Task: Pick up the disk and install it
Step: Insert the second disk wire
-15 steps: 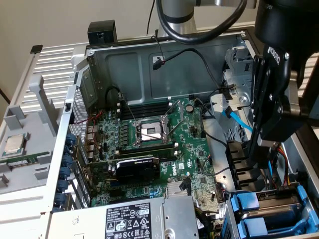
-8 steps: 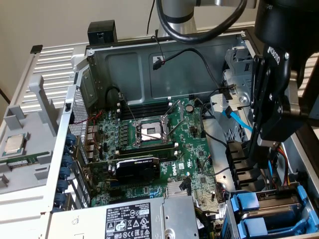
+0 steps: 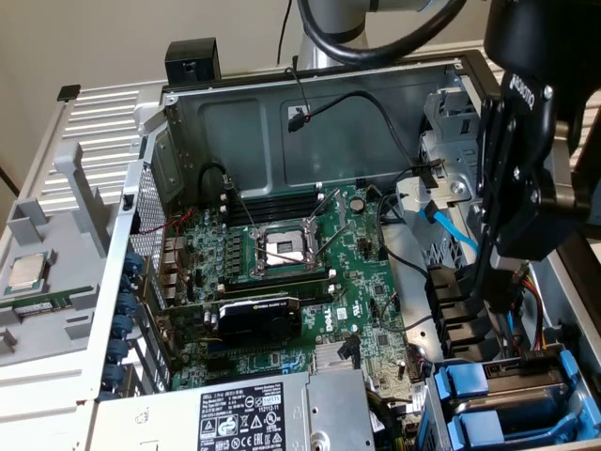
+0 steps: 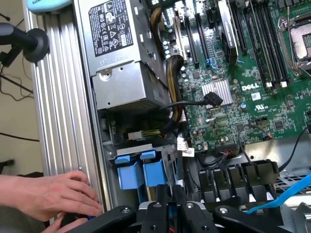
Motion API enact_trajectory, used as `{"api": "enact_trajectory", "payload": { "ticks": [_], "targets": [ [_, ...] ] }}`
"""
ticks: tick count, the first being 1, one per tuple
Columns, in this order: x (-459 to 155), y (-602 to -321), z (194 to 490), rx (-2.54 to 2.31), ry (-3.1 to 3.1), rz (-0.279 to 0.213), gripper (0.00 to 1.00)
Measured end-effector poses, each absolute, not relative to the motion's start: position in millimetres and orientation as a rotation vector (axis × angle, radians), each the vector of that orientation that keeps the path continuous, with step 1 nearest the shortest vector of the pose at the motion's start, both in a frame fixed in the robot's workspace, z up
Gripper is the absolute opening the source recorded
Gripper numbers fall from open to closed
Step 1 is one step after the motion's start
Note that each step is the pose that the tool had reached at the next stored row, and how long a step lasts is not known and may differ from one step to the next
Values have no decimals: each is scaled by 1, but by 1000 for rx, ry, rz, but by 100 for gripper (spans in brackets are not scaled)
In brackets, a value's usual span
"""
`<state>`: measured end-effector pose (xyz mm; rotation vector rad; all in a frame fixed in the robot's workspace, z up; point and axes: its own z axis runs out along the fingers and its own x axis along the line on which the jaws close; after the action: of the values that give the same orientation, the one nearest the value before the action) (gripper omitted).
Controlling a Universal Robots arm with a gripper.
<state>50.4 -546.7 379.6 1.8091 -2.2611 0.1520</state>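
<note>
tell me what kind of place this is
Most likely a computer assembly or repair bench. An open desktop case lies on its side, exposing a green motherboard, a power supply and blue drive carriers, and a person's hand rests at the case edge.

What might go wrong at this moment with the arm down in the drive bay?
The gripper hangs just above the blue drive carriers, with loose cables beside it; they might snag. A person's hand rests on the case edge close to the fingers, so contact looks possible.
</note>
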Motion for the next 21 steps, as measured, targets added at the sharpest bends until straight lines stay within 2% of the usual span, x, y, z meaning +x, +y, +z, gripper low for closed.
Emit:
{"api": "enact_trajectory", "payload": {
  "ticks": [8,21],
  "targets": [
    [58,-560,381,1818,-2268,134,16],
    [58,-566,380,1883,-2289,29,16]
  ]
}}
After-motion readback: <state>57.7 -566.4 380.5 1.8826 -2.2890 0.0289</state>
